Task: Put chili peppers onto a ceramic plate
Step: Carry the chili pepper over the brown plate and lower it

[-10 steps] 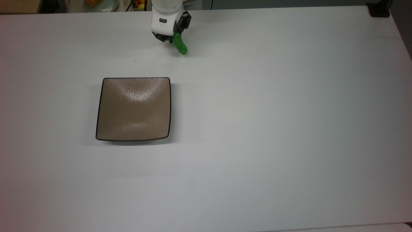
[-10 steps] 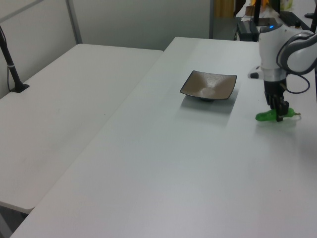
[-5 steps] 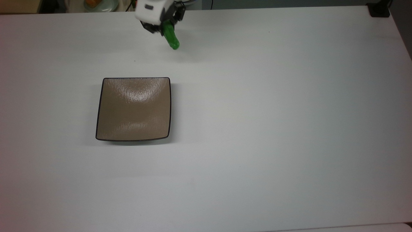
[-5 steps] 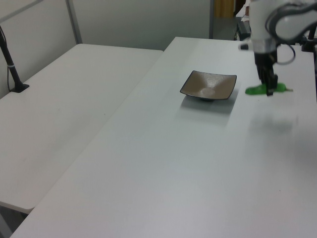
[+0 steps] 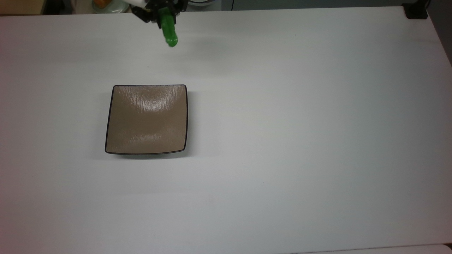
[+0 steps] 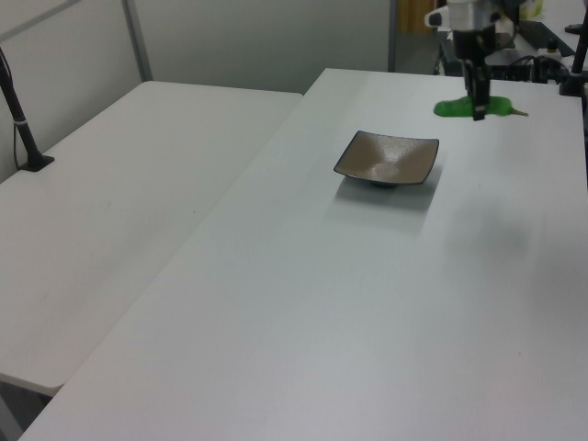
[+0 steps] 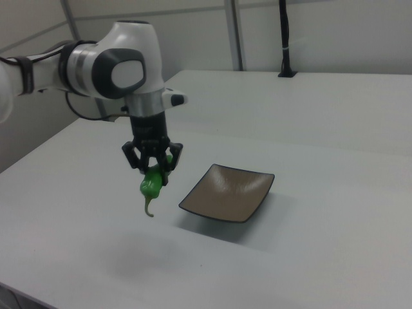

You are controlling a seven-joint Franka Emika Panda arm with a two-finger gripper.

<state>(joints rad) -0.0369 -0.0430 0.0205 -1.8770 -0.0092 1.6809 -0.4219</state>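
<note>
One chili pepper hangs clamped in gripper, mid-left of right view, lifted w/ clearance, likely for carrying over plate.

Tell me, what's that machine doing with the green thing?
A white robot arm's gripper is shut on a green chili pepper, holding it in the air above the white table, stem hanging down. A square brown ceramic plate sits empty on the table nearby. The pepper is off to one side of the plate, not yet over it.
</note>
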